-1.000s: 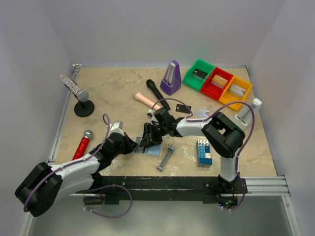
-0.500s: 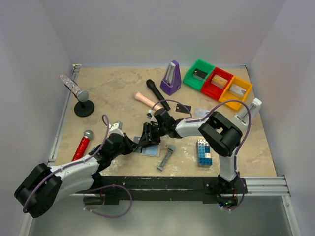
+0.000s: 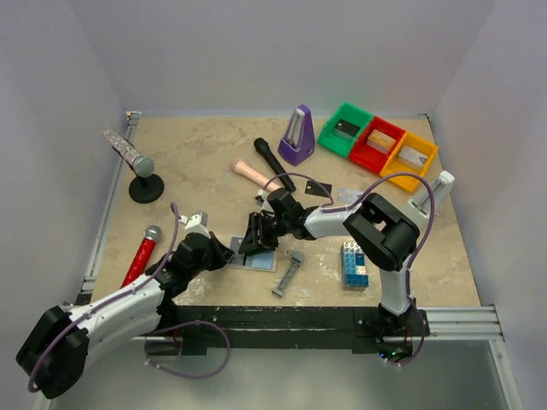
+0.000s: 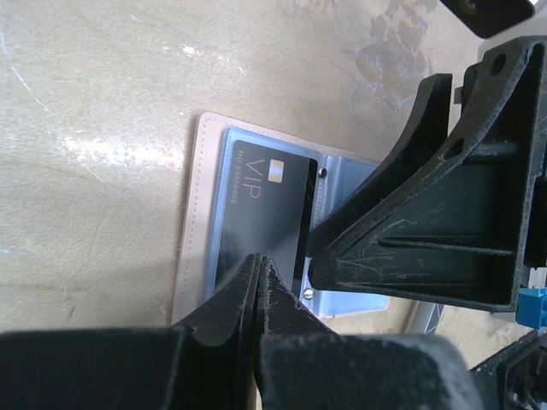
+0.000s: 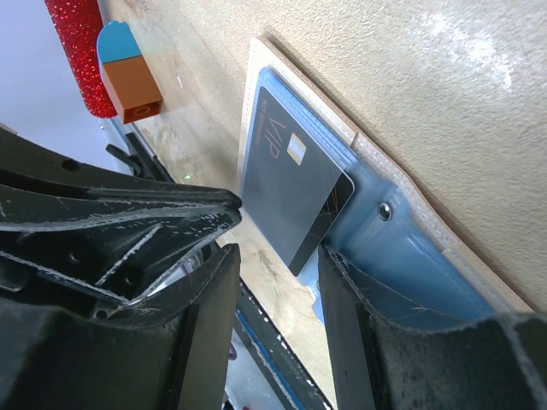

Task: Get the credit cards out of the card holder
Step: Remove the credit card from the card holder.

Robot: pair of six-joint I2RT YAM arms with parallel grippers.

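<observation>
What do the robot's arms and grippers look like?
The left arm and right arm have white links, bulky black joints and looping purple cables. The left gripper and right gripper are black, with scuffed, wedge-shaped fingers.

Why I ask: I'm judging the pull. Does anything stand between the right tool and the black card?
Nothing visible does: the black card lies exposed on the card holder, directly before the right tool. The shut left tool sits at its edge.
</observation>
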